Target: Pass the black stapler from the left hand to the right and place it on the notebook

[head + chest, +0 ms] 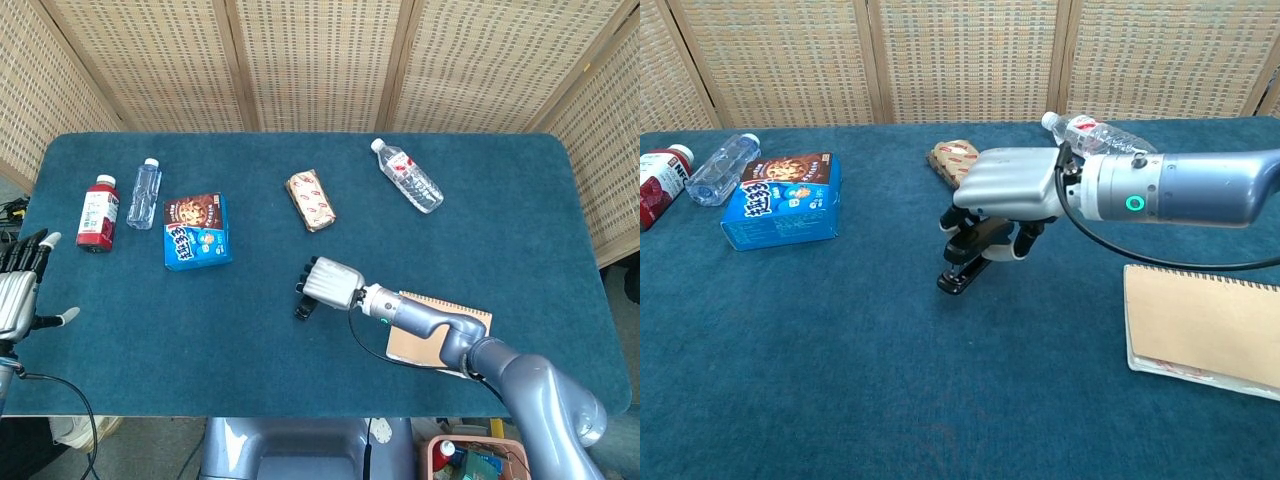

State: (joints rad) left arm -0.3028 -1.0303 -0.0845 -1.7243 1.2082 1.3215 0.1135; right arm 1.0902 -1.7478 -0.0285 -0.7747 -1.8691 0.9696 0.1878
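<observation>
My right hand (1006, 188) (332, 281) grips the black stapler (966, 260) (302, 308) from above, fingers curled around its rear end. The stapler is tilted, its front end low near the blue cloth and its back end raised inside the hand. To the right lies the tan spiral notebook (1205, 327) (440, 330), flat on the table and partly covered by my right forearm in the head view. My left hand (20, 290) hangs at the far left edge of the head view, fingers spread and empty.
A snack bar (312, 199) lies behind the right hand and a clear water bottle (408, 176) further back right. A blue biscuit box (197, 230), a small clear bottle (144, 193) and a white-capped red bottle (97, 212) stand at the left.
</observation>
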